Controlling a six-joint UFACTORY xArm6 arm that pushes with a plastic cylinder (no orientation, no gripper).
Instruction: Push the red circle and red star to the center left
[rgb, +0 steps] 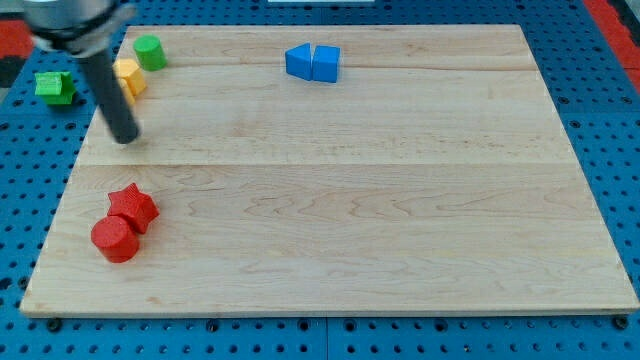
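Note:
The red star (134, 207) lies on the wooden board near its left edge, toward the view's bottom. The red circle (115, 239) touches it just below and to the left. My tip (125, 138) rests on the board above the two red blocks, apart from them. The dark rod rises from it toward the view's top left.
A yellow block (130, 76) sits just right of the rod, a green cylinder (150, 51) above it. A green block (55, 87) lies off the board at left. Two blue blocks (312, 62) touch each other at the top middle. The board's left edge (62, 190) is close.

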